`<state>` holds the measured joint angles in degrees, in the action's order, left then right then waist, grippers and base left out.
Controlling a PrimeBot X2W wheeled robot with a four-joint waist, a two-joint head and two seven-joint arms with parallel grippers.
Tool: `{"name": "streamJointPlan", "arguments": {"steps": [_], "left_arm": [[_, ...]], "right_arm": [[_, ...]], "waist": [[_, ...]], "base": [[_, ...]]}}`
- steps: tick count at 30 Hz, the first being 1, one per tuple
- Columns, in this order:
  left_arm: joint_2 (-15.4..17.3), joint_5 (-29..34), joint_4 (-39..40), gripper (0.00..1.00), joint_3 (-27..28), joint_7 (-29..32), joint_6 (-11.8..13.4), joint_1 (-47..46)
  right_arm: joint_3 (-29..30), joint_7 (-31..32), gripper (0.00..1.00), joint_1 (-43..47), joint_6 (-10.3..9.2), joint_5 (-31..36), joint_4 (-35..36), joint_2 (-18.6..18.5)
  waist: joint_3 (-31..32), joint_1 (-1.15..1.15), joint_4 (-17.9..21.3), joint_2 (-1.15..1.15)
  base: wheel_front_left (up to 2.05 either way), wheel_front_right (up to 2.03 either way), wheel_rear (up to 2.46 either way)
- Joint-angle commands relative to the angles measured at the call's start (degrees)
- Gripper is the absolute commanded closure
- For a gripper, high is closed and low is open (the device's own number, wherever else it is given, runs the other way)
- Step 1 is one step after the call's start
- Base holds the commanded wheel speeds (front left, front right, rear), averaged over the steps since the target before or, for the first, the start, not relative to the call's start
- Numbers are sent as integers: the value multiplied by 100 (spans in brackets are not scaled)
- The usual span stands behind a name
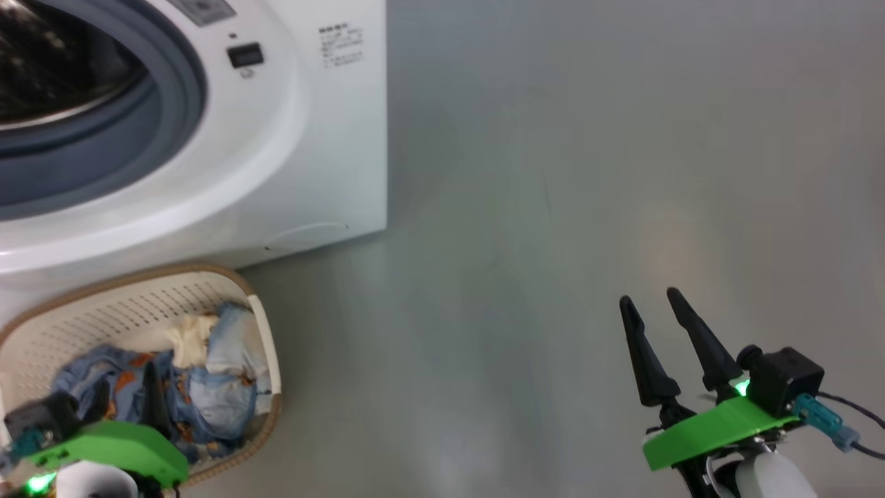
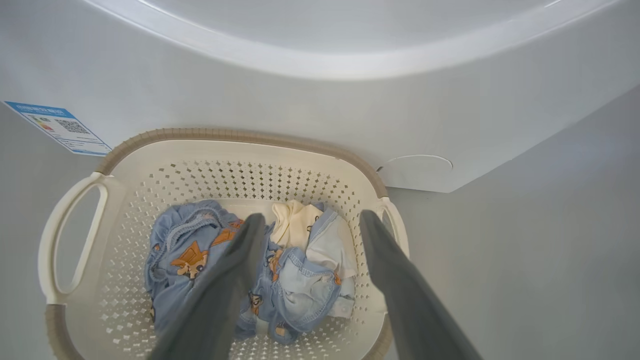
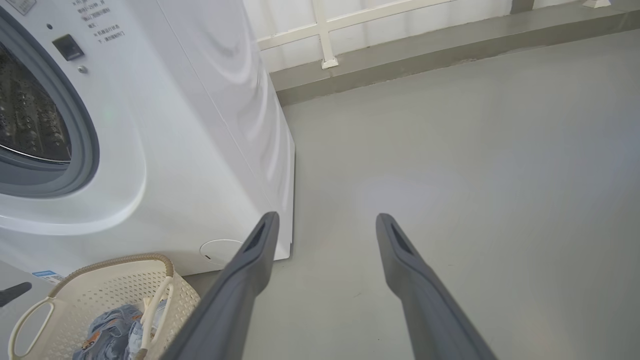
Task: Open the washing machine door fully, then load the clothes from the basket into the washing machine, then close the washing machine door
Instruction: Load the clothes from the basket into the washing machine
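The washing machine [image 1: 276,138] stands at the upper left, its mouth uncovered, showing the grey gasket [image 1: 104,159] and steel drum [image 3: 25,115]. The washing machine door is out of view. On the floor against the machine's front sits the cream basket [image 2: 225,134] holding the clothes [image 2: 190,245]: blue printed pieces, a pale blue one and a cream one. My left gripper [image 2: 311,218] hangs open just above the clothes, touching none of them; it also shows low in the head view [image 1: 126,387]. My right gripper [image 1: 650,299] is open and empty over bare floor, well right of the machine.
The machine's lower front carries a round flap [image 2: 415,172] and a blue sticker [image 2: 60,127]. Grey floor [image 1: 553,207] stretches to the right of the machine. Behind it run a low kerb [image 3: 425,55] and a white railing [image 3: 325,30].
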<state>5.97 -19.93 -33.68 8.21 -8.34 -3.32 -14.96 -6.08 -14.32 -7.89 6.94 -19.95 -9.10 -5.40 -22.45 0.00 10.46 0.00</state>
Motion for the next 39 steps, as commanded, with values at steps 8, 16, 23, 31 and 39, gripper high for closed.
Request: {"name": "streamJointPlan", "arguments": {"steps": [8,16,23,31,39], "left_arm": [[401,-26,-583,0,-15,531,-93,-648],[660,67,-1219,0,-173,660,-129,-1177],[759,12,-1744,0,-211,512,-185,-1614],[791,-112,-2236,0,-225,434,-250,-1993],[837,-261,-2736,0,-308,369,-346,-2455]], "right_arm": [[-148,-68,0,-331,55,0,164,30],[-156,-68,0,-550,55,-25,260,18],[-120,-68,0,-672,55,-9,347,-34],[-78,-68,0,-735,55,9,427,-82],[9,-68,0,-786,55,16,521,-164]], "waist": [[-833,0,246,0],[-1265,0,278,0],[-1583,0,314,0],[-1913,0,346,0],[-2257,0,345,0]], "base": [[0,0,0],[0,0,0],[0,0,0],[0,0,0],[0,0,0]]}}
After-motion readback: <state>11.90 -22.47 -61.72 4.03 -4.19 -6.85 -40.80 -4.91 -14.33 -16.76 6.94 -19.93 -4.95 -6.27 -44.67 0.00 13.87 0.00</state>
